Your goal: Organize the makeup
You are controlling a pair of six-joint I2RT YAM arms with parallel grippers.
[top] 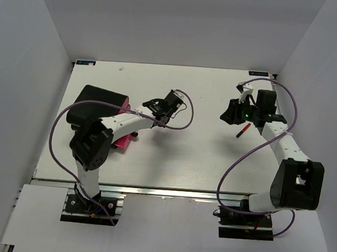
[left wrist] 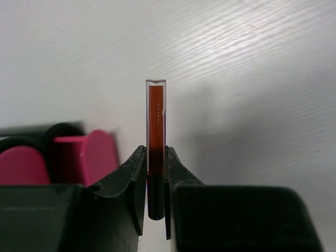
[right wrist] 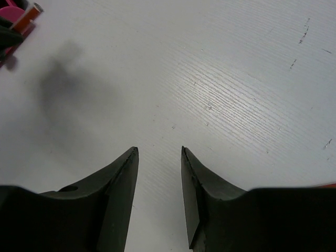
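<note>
The left gripper (left wrist: 156, 153) pinches a red-and-black makeup stick (left wrist: 156, 118) near its dark lower end. The clear-capped red end projects forward above the table (left wrist: 252, 79). Move the stick slowly toward the black box with pink drawers (left wrist: 79, 152), which sits just beside the gripper. Because the grip is near one end, the stick may pivot. Release only over a receiving compartment; whether a drawer stands open cannot be told. The right gripper (right wrist: 159, 152) hangs spread and empty over the table. A second red stick (top: 244, 129) lies just beside it, well apart from the box.
</note>
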